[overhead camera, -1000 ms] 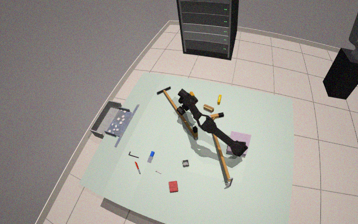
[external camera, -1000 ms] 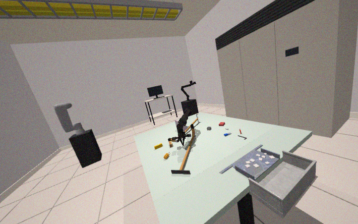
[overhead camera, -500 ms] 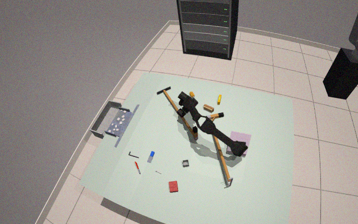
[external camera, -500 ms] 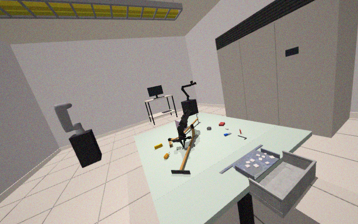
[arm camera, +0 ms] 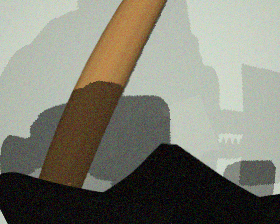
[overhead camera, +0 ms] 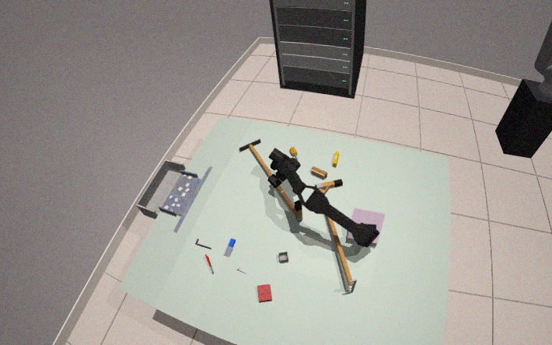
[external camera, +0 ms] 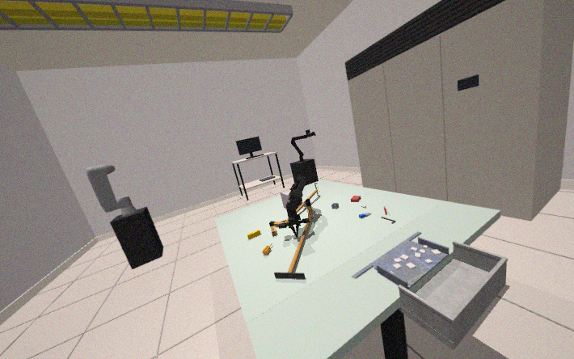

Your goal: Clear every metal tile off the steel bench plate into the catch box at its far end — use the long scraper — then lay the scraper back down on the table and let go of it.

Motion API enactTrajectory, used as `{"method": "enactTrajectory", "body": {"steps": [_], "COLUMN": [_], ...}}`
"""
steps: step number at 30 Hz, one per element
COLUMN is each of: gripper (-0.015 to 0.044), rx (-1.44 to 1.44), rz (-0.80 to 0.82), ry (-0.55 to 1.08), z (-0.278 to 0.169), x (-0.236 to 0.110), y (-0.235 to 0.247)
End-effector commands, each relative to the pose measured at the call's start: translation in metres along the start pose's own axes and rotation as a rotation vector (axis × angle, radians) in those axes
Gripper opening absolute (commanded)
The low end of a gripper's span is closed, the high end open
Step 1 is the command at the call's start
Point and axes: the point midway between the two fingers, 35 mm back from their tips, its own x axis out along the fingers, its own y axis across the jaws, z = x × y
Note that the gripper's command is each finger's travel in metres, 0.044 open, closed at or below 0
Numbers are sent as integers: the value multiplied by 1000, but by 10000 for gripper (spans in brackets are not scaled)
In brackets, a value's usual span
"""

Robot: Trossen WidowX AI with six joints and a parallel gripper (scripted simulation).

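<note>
The long scraper (overhead camera: 260,160) (external camera: 298,256) lies on the table, with a wooden handle and a wide black blade. Its handle (arm camera: 118,45) crosses the wrist view, partly in shadow. My gripper (external camera: 297,234) is shut and empty, fingers pointing down close beside the handle; whether it touches is unclear. In the top view the arm hides the fingertips. Several pale tiles (overhead camera: 183,194) (external camera: 410,265) lie spread over the blue-grey bench plate (overhead camera: 191,194) (external camera: 419,269). The grey catch box (overhead camera: 153,184) (external camera: 427,314) adjoins its far end, with no tiles visible inside.
A second wooden-handled tool (overhead camera: 341,252) with a hooked metal head lies under the arm. A yellow block (overhead camera: 335,158) (external camera: 254,234), an orange-handled item (overhead camera: 293,151) (external camera: 266,250) and a brown block (overhead camera: 319,172) are near the gripper. A red block (overhead camera: 264,293) (external camera: 355,198) and small tools lie farther off.
</note>
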Motion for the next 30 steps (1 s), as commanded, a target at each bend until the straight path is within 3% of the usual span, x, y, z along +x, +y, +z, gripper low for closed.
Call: {"method": "enactTrajectory", "body": {"steps": [1, 30], "gripper": [0, 0], "rx": [1, -23], "rz": [6, 17], "ry": [0, -1], "z": [2, 11], "x": [0, 4], "y": [5, 31]}}
